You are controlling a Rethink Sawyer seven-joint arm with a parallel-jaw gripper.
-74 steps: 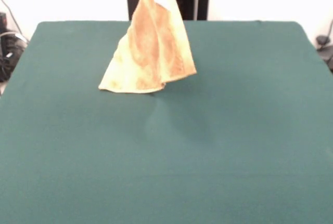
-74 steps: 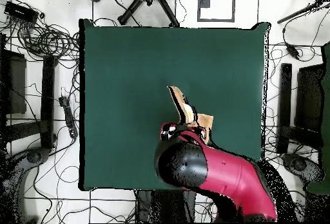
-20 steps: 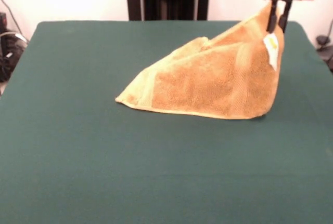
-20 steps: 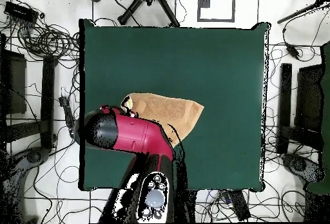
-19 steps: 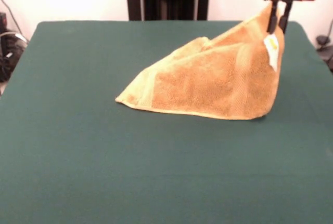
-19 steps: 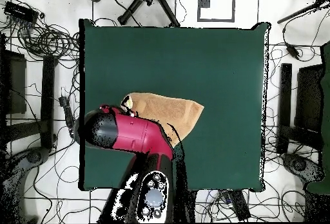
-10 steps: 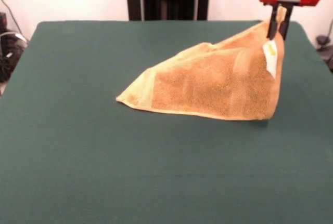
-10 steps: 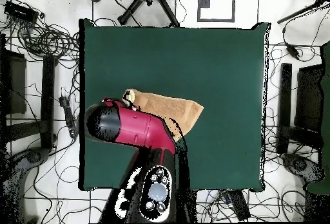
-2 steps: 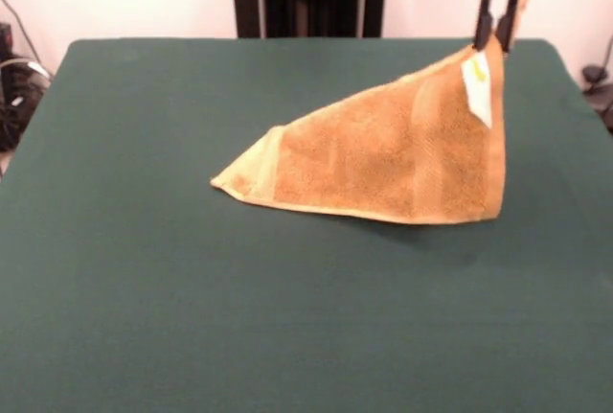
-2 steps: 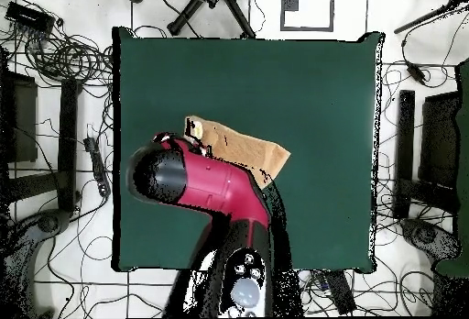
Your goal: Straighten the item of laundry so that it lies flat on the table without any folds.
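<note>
- pincer (image 9: 494, 37) clamped tight on one top corner of the towel (image 9: 393, 159), holding it up off the table (image 9: 144, 288)
- towel hangs from that corner as a slanted triangle sheet; white-and-yellow tag (image 9: 476, 87) just below the pincer
- far corner of the towel, away from the pincer, rests on the table; bottom edge under the pincer looks just at or barely off the cloth, can't tell which
- long axis runs from the pincer corner down and across to the resting tip
- overhead: arm (image 10: 206, 182) covers part of the towel (image 10: 243, 148), the rest shows beside it; towel sits across the middle of the table (image 10: 321, 77), well inside the edges
- judgement: not flat yet, towel looks doubled; next move probably drags the held corner away from the resting tip, then lowers it
- risk: the fold stays in if dropped straight down
</note>
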